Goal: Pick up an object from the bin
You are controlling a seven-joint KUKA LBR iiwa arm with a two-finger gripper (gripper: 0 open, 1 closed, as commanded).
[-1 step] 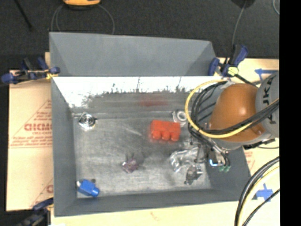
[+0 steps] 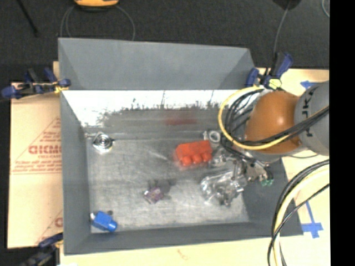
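Note:
My gripper (image 2: 237, 168) is down in the right part of the bin, below the arm's orange cover. A clear, shiny crumpled thing (image 2: 221, 188) lies directly under and in front of it, at the bin's right front. Just left of the gripper, an orange-red block with rounded bumps (image 2: 193, 153) rests on the floor near the middle. A small purple-grey piece (image 2: 156, 193) lies further left, toward the front.
A round silver thing (image 2: 102, 143) sits at the back left of the floor. A blue thing (image 2: 104, 221) is in the front left corner. The bin's right wall is close beside the gripper, and yellow and black cables loop over the arm.

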